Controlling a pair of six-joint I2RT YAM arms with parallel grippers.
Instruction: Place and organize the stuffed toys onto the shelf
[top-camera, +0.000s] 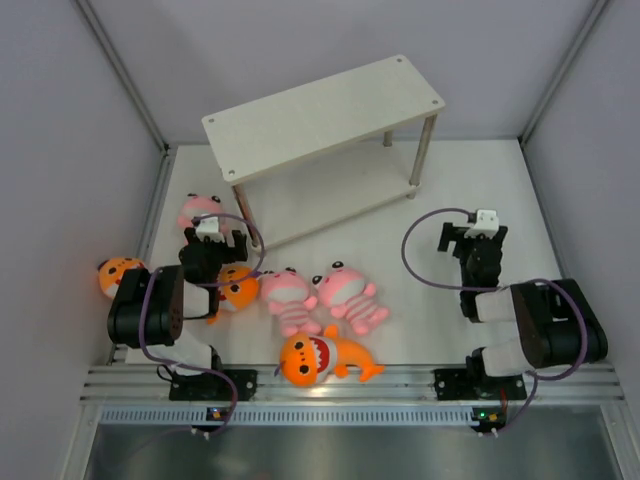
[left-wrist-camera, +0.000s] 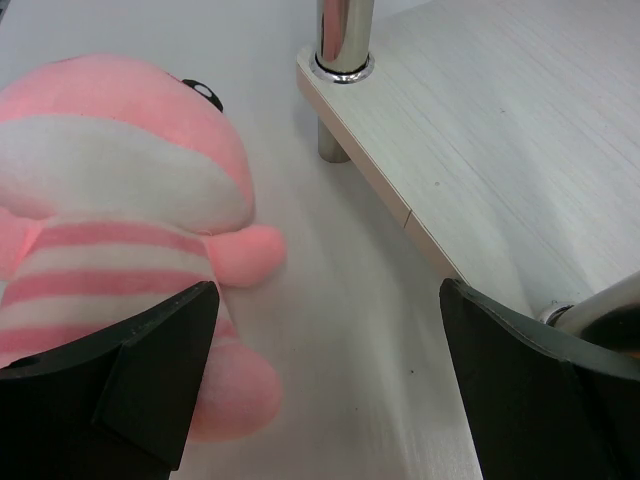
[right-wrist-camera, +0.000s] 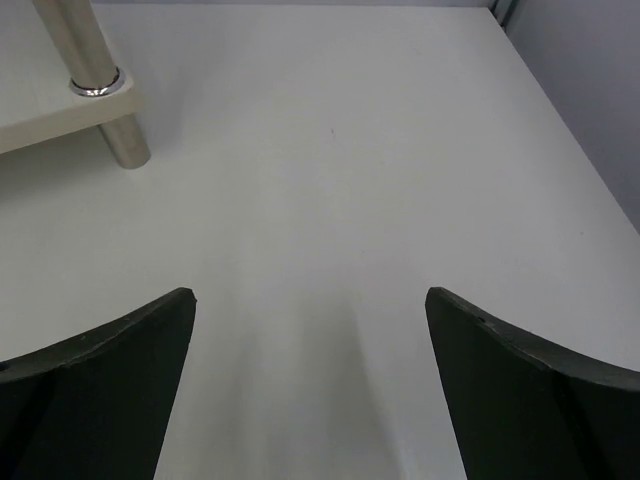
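Note:
The pale wood two-tier shelf (top-camera: 320, 110) stands at the back with nothing on it. Three pink striped toys lie on the table: one at the left (top-camera: 198, 208), two in the middle (top-camera: 288, 298) (top-camera: 350, 295). Three orange sharks lie at the far left (top-camera: 118, 275), under my left arm (top-camera: 238, 288), and at the front (top-camera: 320, 358). My left gripper (top-camera: 214, 240) is open and empty. In the left wrist view (left-wrist-camera: 328, 290) the pink toy (left-wrist-camera: 120, 200) lies just left of the gap, by the left finger (left-wrist-camera: 150, 370). My right gripper (top-camera: 472, 238) (right-wrist-camera: 310, 295) is open and empty over bare table.
The shelf's lower tier (left-wrist-camera: 500, 130) and a chrome leg (left-wrist-camera: 340, 40) are just right of my left gripper. Another leg (right-wrist-camera: 95, 80) is at the far left of the right wrist view. Grey walls enclose the table on three sides.

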